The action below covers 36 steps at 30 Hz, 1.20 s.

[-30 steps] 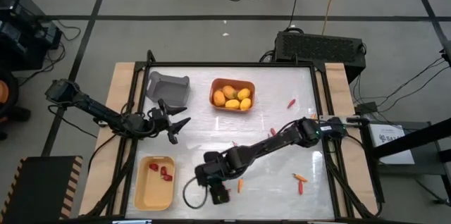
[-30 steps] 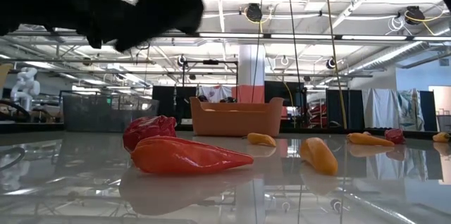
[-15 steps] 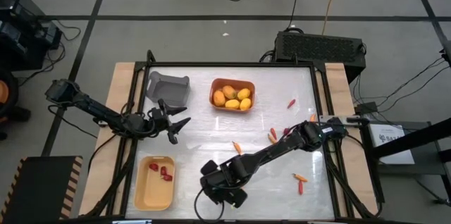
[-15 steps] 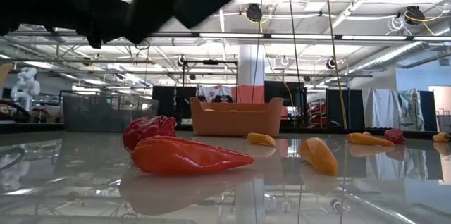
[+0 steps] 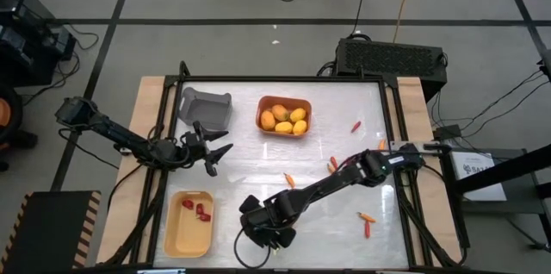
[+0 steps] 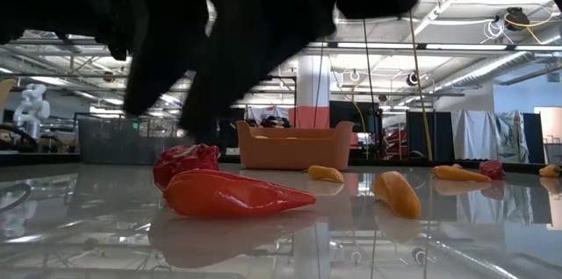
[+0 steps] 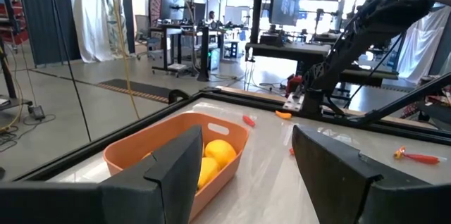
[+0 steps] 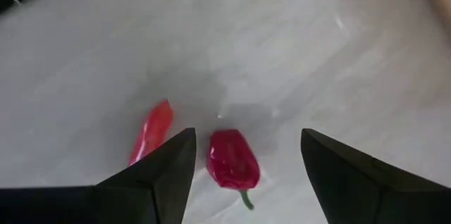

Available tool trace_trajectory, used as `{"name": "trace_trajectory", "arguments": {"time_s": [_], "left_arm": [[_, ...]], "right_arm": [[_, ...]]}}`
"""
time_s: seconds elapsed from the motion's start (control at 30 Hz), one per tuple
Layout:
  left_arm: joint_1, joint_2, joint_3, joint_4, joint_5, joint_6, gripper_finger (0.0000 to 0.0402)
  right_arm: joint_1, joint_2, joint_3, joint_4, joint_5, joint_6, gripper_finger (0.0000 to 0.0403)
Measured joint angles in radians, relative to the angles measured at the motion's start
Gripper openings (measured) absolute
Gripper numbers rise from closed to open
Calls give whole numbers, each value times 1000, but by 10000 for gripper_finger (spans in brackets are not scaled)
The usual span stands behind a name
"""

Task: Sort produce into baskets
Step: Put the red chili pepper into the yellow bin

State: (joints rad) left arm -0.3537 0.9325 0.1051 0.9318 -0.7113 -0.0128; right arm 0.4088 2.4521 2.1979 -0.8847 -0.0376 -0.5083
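Glossy toys on a shiny counter

The counter [image 6: 457, 235] looked smooth and mirror-glossy; the red berry [image 8: 233, 159] and orange-red stick [image 8: 151, 132] just ahead of the matt dark right pincer [image 8: 243, 175] looked slick plastic.

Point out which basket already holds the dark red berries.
The pale yellow basket at the table's front left: red berries lie in it. The orange basket holds yellow fruits; the grey basket shows none.

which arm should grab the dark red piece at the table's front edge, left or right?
Right. The right gripper hangs open directly over the dark red piece, which sits between its fingers in the wrist view. The left gripper is open but waits farther back, beside the grey basket.
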Motion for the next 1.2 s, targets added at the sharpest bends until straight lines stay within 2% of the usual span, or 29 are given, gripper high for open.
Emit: {"name": "trace_trajectory", "arguments": {"time_s": [0.47,0.63,1.0,1.2], "left_arm": [[0,0,0,-7,0,2,228],[0,0,0,-7,0,2,228],[0,0,0,-7,0,2,228],[0,0,0,-7,0,2,228]], "right_arm": [[-7,47,0,-14,14,21,241],[-8,56,1,-18,13,61,212],[-8,57,1,-25,9,103,121],[-8,57,2,-24,14,130,98]]}}
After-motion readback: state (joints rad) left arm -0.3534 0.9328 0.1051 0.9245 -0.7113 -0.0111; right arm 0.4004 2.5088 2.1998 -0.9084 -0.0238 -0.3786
